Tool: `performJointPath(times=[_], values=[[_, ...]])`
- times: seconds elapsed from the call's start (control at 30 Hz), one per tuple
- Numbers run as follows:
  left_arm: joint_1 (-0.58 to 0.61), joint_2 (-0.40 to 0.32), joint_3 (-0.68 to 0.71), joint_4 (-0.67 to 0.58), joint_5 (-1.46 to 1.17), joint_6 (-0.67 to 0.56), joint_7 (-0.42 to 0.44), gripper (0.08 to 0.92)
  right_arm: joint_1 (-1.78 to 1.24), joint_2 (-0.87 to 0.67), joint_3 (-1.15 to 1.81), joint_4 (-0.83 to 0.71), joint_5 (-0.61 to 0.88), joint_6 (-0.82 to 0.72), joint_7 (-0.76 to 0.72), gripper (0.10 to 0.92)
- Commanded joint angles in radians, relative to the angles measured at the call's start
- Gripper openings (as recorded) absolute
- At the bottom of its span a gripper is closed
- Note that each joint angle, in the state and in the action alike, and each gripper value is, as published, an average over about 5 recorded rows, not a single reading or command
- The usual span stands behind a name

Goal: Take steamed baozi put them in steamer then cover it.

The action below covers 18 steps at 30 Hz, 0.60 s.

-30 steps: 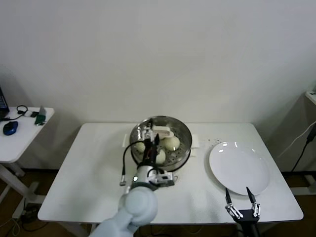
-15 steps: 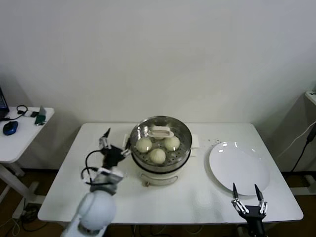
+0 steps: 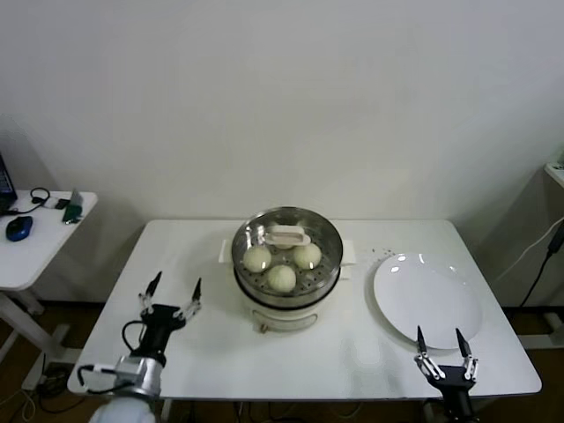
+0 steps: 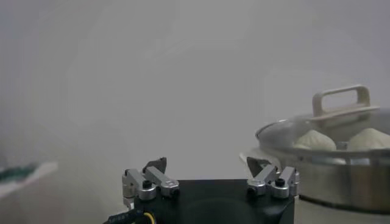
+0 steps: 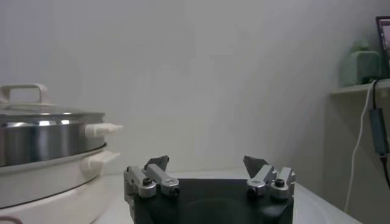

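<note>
The steel steamer [image 3: 286,284] stands on its white cooker base mid-table. Three cream baozi [image 3: 280,277] show through the glass cover [image 3: 286,236], which rests on the steamer with its pale handle up. The left wrist view shows the cover [image 4: 341,103] and baozi [image 4: 315,140] from the side. My left gripper [image 3: 171,295] is open and empty, over the table's front left, well apart from the steamer. My right gripper [image 3: 446,349] is open and empty at the front right edge, just in front of the white plate [image 3: 428,298]. The right wrist view shows the steamer [image 5: 42,137] to one side.
A white side table [image 3: 35,238] with a blue mouse, a looped black cable and a small green item stands to the far left. A cable hangs along the right wall. Small dark crumbs lie on the table behind the plate.
My left arm has drawn back from the steamer's cover to the table's front left, its gripper open and empty. The cover stays on the steamer. The right gripper barely moved.
</note>
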State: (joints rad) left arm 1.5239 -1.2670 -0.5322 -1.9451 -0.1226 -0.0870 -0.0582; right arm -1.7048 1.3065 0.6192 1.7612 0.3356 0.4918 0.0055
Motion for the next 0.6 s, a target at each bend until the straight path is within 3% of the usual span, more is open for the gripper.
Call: performJointPath(times=[0.03, 0.6], values=[[0.105, -0.036, -0.028, 0.166, -0.119, -0.265, 0.029, 0.823, -0.002, -0.011, -0.006, -0.003, 0.015, -0.009, 0.007, 0.823], [0.118, -0.05, -0.028, 0.169, -0.076, -0.269, 0.026, 0.823, 0.001, -0.037, -0.016, 0.009, 0.033, -0.014, 0.006, 0.823]])
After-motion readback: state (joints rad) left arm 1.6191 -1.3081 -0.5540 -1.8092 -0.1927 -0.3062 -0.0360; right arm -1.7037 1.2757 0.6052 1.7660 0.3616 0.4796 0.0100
